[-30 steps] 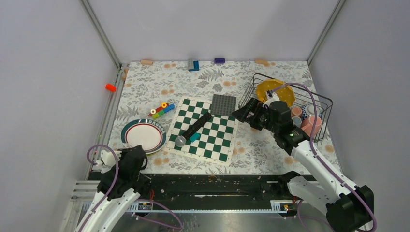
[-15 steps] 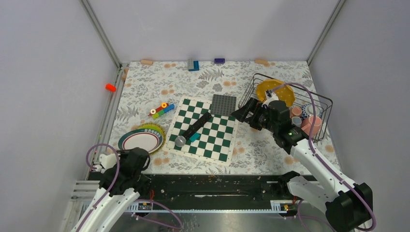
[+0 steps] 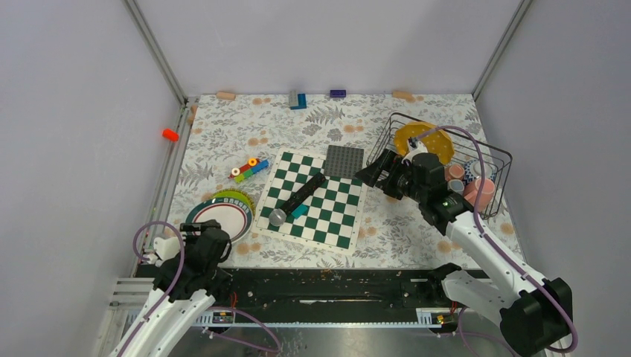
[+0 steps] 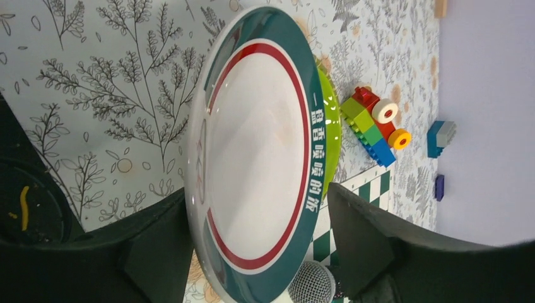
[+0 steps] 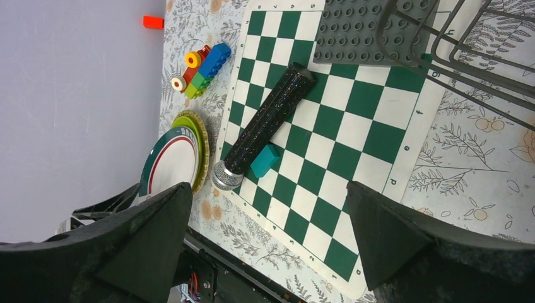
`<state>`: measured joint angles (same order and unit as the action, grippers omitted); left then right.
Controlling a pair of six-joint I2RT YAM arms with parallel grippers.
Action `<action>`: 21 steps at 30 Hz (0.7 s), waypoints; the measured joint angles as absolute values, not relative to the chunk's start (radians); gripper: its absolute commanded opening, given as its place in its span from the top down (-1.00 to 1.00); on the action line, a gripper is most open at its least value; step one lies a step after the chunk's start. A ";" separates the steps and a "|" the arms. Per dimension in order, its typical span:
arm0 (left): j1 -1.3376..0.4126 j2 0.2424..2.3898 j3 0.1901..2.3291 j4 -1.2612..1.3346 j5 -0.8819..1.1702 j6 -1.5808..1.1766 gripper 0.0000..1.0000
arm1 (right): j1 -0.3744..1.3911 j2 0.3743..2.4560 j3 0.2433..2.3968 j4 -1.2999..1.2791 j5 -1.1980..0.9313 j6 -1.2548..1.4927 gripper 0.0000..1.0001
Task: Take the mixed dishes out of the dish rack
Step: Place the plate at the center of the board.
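Rack (image 3: 497, 160) stood at the table's far right, holding yellow plate (image 3: 408, 138) and mugs (image 3: 480, 190) | white plate (image 4: 252, 158) lay on green plate (image 4: 332, 126), near left, between left gripper's (image 4: 271, 252) parted jaws | right gripper (image 5: 271, 252) hovered wide open, empty, just beside rack's left end

The black wire dish rack (image 3: 383, 141) holds a round yellow-orange plate (image 3: 435, 147); left of it lies the green-and-white chessboard (image 3: 335, 212).
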<state>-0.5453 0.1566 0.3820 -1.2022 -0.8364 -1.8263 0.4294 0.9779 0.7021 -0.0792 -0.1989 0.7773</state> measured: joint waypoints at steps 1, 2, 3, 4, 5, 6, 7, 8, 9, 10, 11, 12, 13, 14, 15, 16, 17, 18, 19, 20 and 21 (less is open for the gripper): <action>-0.545 0.157 0.382 -1.203 -0.837 -1.822 -0.62 | 0.429 0.981 0.703 -0.079 -0.199 0.776 -0.99; -0.545 0.156 0.383 -1.204 -0.837 -1.816 -0.68 | 0.429 0.984 0.704 -0.079 -0.199 0.775 -0.99; -0.545 0.156 0.384 -1.206 -0.837 -1.813 -0.72 | 0.429 0.987 0.704 -0.080 -0.199 0.773 -0.99; -0.545 0.156 0.387 -1.212 -0.838 -1.813 -0.76 | 0.429 0.988 0.704 -0.082 -0.199 0.771 -0.99; -0.545 0.155 0.391 -1.220 -0.840 -1.815 -0.78 | 0.429 0.989 0.705 -0.085 -0.197 0.769 -0.99; -0.545 0.152 0.393 -1.227 -0.841 -1.815 -0.82 | 0.429 0.989 0.705 -0.086 -0.195 0.767 -0.99; -0.545 0.150 0.398 -1.238 -0.845 -1.817 -0.88 | 0.429 0.989 0.706 -0.086 -0.192 0.764 -0.99; -0.545 0.150 0.401 -1.243 -0.849 -1.818 -0.94 | 0.429 0.989 0.707 -0.086 -0.191 0.762 -0.99; -0.545 0.150 0.404 -1.249 -0.852 -1.819 -0.97 | 0.429 0.989 0.708 -0.086 -0.191 0.761 -0.99; -0.545 0.150 0.407 -1.257 -0.855 -1.822 -0.97 | 0.429 0.989 0.709 -0.086 -0.187 0.759 -0.99; -0.545 0.150 0.408 -1.266 -0.860 -1.824 -0.97 | 0.429 0.989 0.711 -0.086 -0.183 0.756 -0.99; -0.545 0.150 0.410 -1.272 -0.863 -1.827 -0.98 | 0.429 0.989 0.713 -0.086 -0.179 0.755 -0.99; -0.545 0.150 0.412 -1.282 -0.868 -1.828 -0.98 | 0.429 0.989 0.715 -0.088 -0.175 0.754 -0.99; -0.545 0.150 0.413 -1.289 -0.871 -1.831 -0.97 | 0.429 0.989 0.716 -0.089 -0.174 0.754 -0.99; -0.545 0.150 0.416 -1.295 -0.876 -1.833 -0.97 | 0.429 0.989 0.717 -0.090 -0.173 0.752 -0.99; -0.545 0.150 0.419 -1.301 -0.879 -1.834 -0.98 | 0.429 0.989 0.719 -0.094 -0.172 0.752 -0.99; -0.545 0.150 0.424 -1.311 -0.881 -1.834 -0.98 | 0.429 0.989 0.719 -0.096 -0.169 0.751 -0.99; -0.545 0.150 0.428 -1.319 -0.886 -1.834 -0.97 | 0.429 0.989 0.720 -0.099 -0.167 0.749 -0.99; -0.545 0.149 0.432 -1.327 -0.893 -1.834 -0.97 | 0.429 0.989 0.720 -0.102 -0.166 0.748 -0.99; -0.545 0.149 0.435 -1.333 -0.901 -1.834 -0.97 | 0.429 0.989 0.721 -0.103 -0.165 0.747 -0.99; -0.545 0.149 0.437 -1.335 -0.906 -1.833 -0.97 | 0.429 0.990 0.721 -0.104 -0.165 0.745 -0.99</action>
